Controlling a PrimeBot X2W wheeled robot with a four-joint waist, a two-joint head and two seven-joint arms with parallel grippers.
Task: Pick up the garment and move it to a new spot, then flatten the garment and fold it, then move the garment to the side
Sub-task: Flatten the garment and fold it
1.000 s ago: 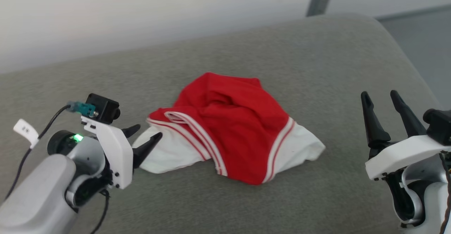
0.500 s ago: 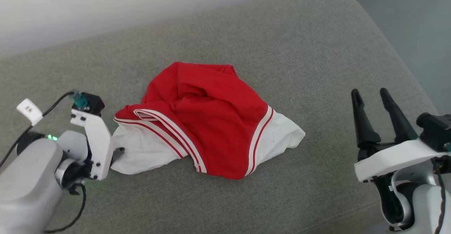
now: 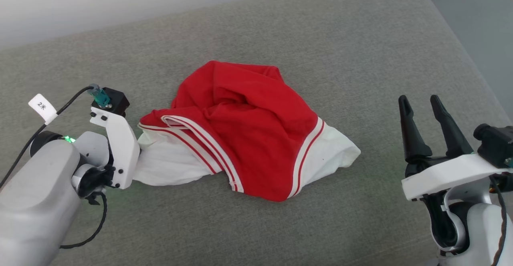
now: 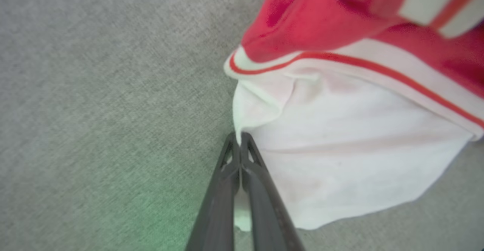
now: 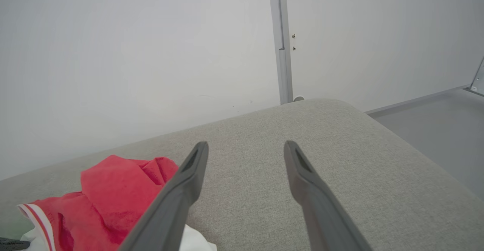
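The garment [image 3: 248, 125] lies crumpled on the grey cushion [image 3: 320, 37]: a red body, white sleeves and striped trim bands. My left gripper [image 3: 134, 169] sits at its left end, low over the cushion. In the left wrist view, my left gripper [image 4: 239, 139] is shut on the edge of the garment's [image 4: 340, 149] white sleeve, and a bit of white cloth shows between the fingers. My right gripper [image 3: 419, 99] stands open and empty, well to the right of the garment. In the right wrist view, my right gripper [image 5: 245, 145] is spread wide, with the garment [image 5: 113, 190] at the lower left.
The cushion's rounded right edge [image 3: 473, 69] drops to a grey floor [image 3: 481, 5]. A pale wall [image 5: 151, 54] with a vertical metal strip [image 5: 281, 43] rises behind the cushion. Bare cushion surrounds the garment on every side.
My left gripper, open around the white sleeve's edge a second ago, has lowered and shut on it. The head camera has shifted; my right gripper stays open.
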